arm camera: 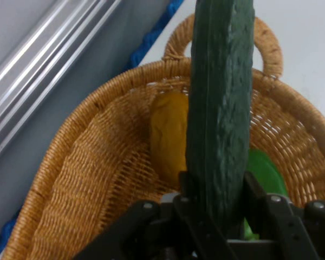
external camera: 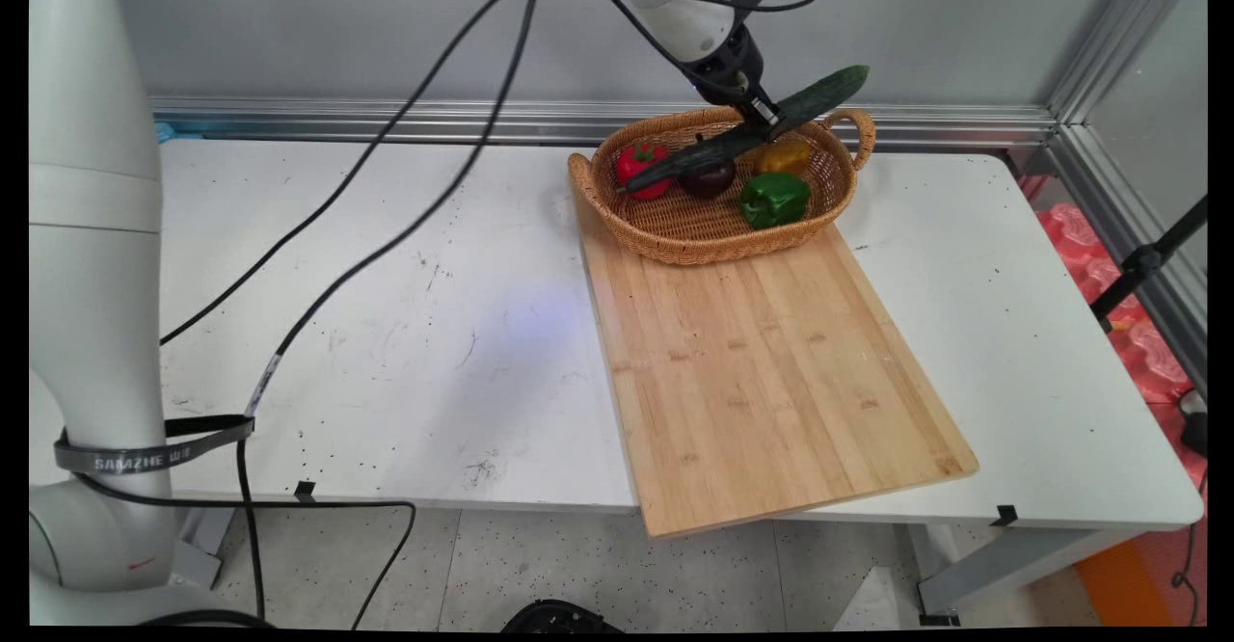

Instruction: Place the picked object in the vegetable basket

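You had the jaws clenched around the cucumber point(external camera: 747, 131) mid-length, its long axis slanting over the basket point(external camera: 675, 232) at the worktop's far edge.

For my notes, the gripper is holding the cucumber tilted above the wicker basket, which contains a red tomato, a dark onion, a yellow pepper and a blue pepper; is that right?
Not quite: the main view shows a green pepper, not blue. The rest stands: the gripper holds the cucumber tilted above the wicker basket, with a red tomato, dark onion and yellow pepper inside.
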Controlling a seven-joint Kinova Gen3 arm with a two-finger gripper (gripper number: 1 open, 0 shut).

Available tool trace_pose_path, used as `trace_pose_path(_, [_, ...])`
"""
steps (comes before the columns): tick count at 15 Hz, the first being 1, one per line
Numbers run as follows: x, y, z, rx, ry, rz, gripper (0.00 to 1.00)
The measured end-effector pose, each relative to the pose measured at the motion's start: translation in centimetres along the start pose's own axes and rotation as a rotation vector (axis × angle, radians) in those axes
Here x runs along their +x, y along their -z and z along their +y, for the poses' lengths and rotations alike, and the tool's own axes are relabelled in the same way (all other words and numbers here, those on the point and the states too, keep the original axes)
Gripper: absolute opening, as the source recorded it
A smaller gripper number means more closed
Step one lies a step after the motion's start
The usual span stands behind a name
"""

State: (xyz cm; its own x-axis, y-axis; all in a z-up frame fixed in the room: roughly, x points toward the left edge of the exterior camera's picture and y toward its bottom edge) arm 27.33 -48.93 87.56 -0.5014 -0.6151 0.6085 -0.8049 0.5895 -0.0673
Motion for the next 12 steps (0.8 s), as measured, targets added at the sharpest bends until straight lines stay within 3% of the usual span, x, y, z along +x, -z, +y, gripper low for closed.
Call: trace_pose_path(12, [-2.9,-5.1,-0.7,-0.013,0.156,0.031,0.00])
